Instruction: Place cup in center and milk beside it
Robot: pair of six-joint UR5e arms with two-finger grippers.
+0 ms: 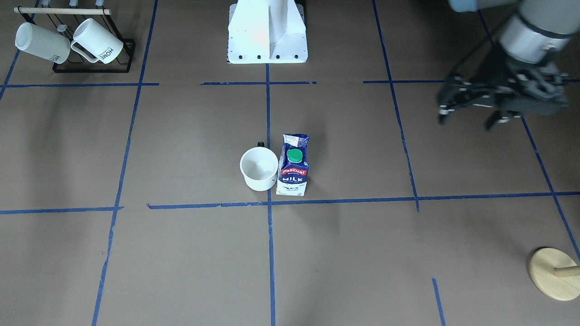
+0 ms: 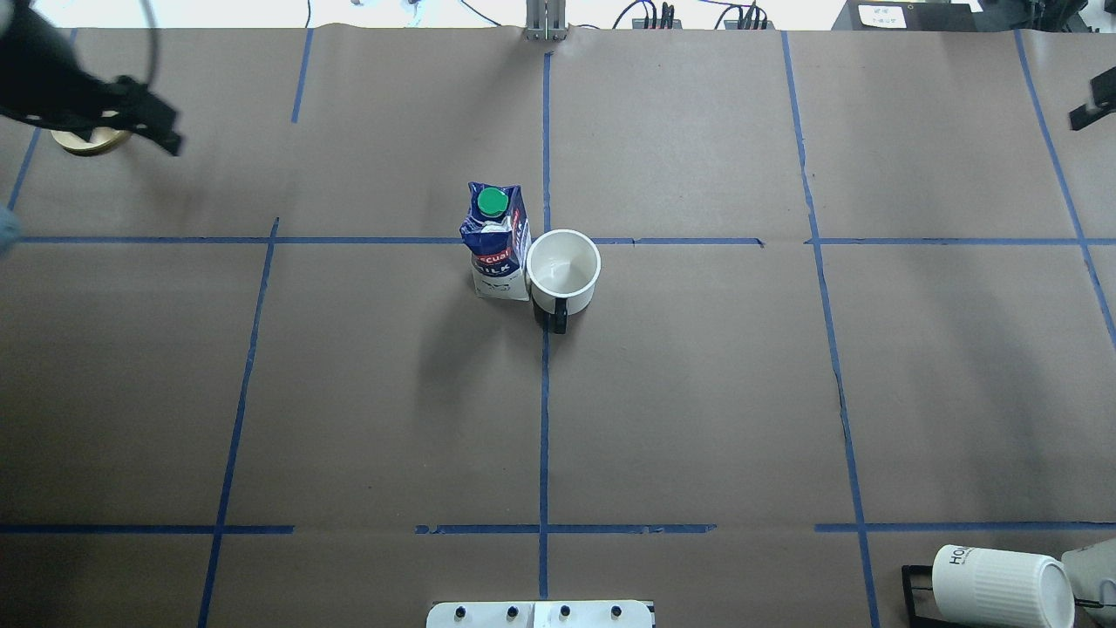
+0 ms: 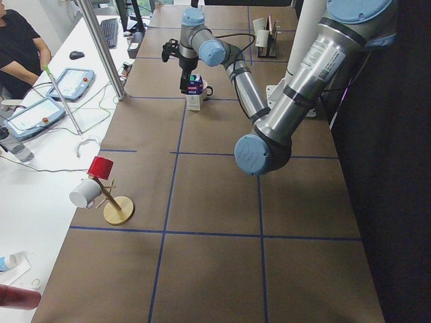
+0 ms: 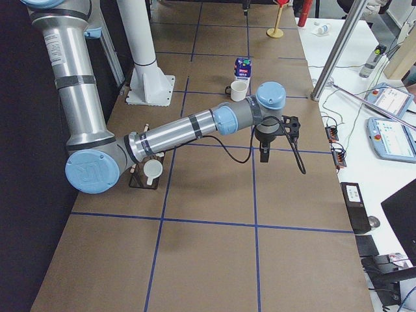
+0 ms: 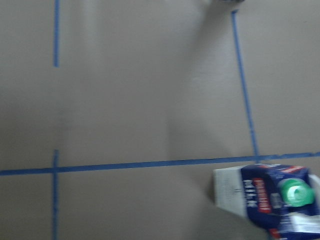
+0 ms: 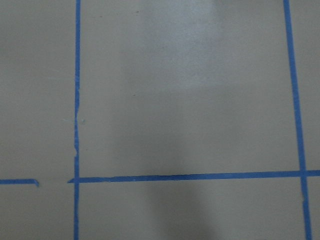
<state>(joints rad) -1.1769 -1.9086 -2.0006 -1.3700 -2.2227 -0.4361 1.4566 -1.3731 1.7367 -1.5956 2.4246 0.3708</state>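
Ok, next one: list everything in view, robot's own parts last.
cup: one, white, black handle, centre tape crossing
milk: one, blue-white carton, green cap, close beside the cup, on its robot-left side
ribbed mugs: two, white, on the rack
rack: one, black, robot's right near corner
stand: one, pale wood, robot's left far corner, carrying a red cup and a white cup
tape: blue, grid lines
table: one, brown
person: one, black shirt
base: one, white, table's robot edge
left pincer: black, open, empty, away from the milk
right pincer: black, over bare table, open
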